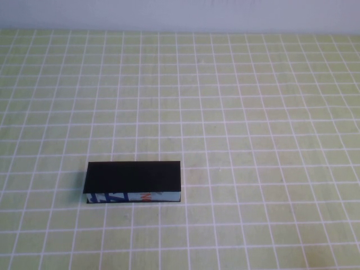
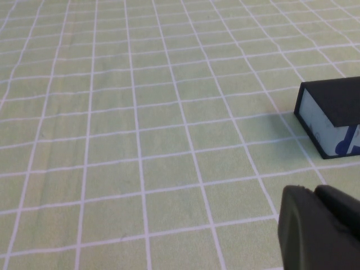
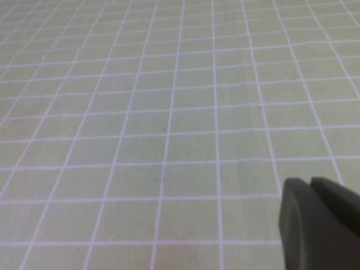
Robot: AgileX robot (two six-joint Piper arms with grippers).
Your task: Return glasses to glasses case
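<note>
Closed glasses case (image 1: 134,176) on checked cloth (image 1: 253,112), left gripper (image 2: 320,225) near — right gripper (image 3: 318,222) apart

I can't read any text: the glasses case (image 1: 134,182), lower left of centre in the high view, carries blue and orange marks, possibly lettering, too blurred.

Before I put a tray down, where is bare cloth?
Bare checked cloth lies behind, right and left of the shut glasses case; only a narrow strip lies in front. Left gripper is near the case, right gripper over bare cloth.
</note>
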